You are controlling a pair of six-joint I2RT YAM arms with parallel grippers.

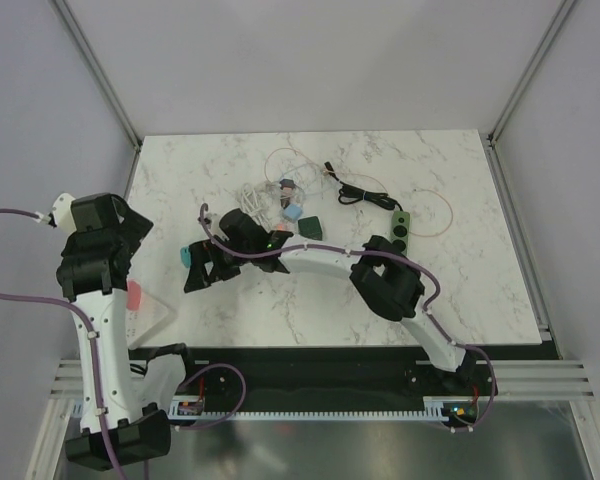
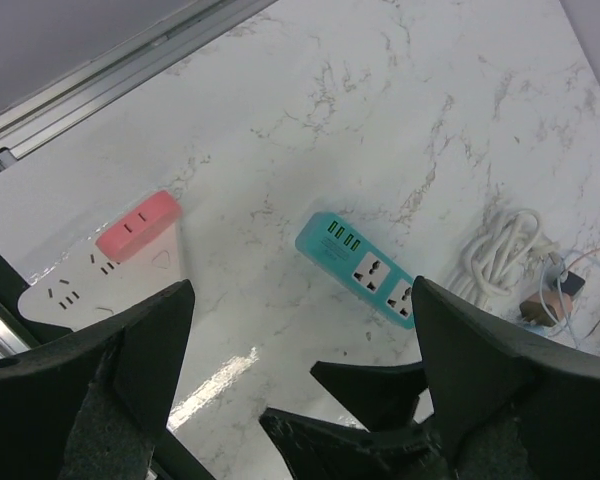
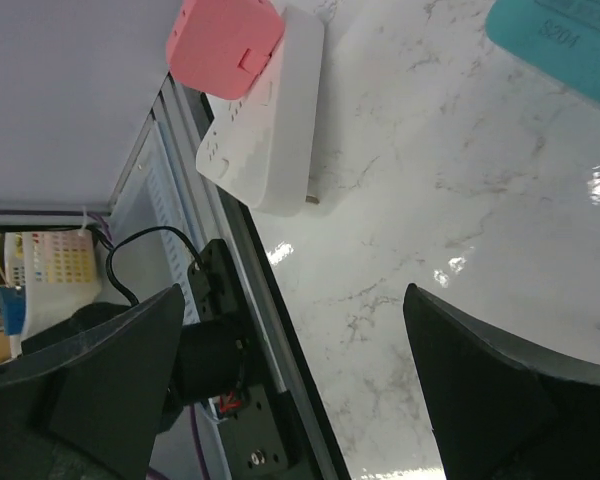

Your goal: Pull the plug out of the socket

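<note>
"At the near left edge of the table [image 1: 460, 290], was the pink plug [image 1: 135, 296] out yet?"

"No. It sat pressed into one end of the white power strip [image 1: 158, 312], which lay right by the table's edge. Nothing was gripping either of them."

"And the claws?"

"Both were spread wide and empty. The left claw [image 2: 302, 300] hung above the strip, looking down on the plug. The right claw [image 3: 290, 310] was stretched across from the other side, low over the marble and near the strip, with a teal power strip [image 2: 365, 265] just beside it."

"So which step was that?"

"The approach, I'd say: lining up before any grip. The pull itself was not yet begun."

"What did the next move call for?"

"Probably one claw coming down over the pink plug and closing on its sides, while the other pinned the white power strip flat. The strip looked light, so without a hold on it the whole thing would likely lift along with the plug. After that, a straight pull away from the socket face, with no twisting."
</note>
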